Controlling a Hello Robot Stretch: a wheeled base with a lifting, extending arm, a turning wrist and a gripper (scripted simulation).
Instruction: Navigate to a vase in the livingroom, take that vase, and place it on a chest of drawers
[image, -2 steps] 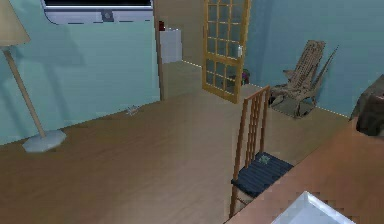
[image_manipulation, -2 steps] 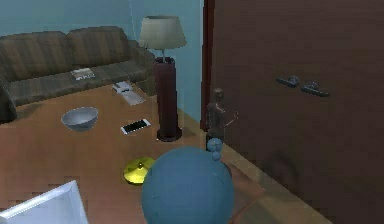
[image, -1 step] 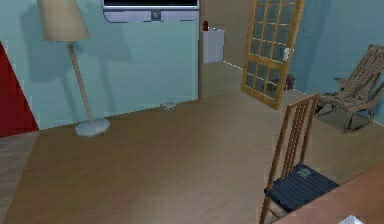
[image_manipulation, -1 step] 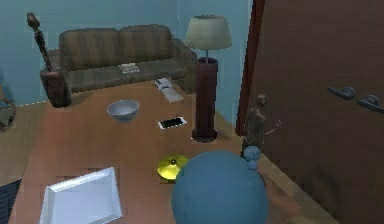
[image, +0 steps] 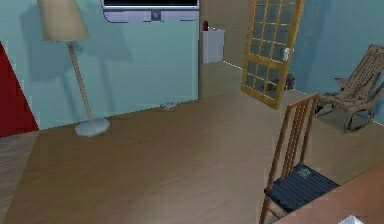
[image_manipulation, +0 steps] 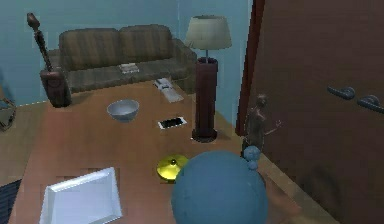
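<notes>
In the forward view a wooden chair (image: 298, 160) stands close against the corner of the surface (image: 352, 198), and my base could clip it in turning. In the arm side view a blue round-bodied vessel (image_manipulation: 220, 192), which I take for the vase, sits at the surface's near edge beside a small statue (image_manipulation: 260, 122); it looks tipped, long axis slanting, neck to the upper right, so a careless reach could knock either. Whether my end effector grasps anything I cannot tell.

Pose of arm, wrist and claw: cannot tell from either view. Lift height, reach, wrist turn: same, cannot tell.
</notes>
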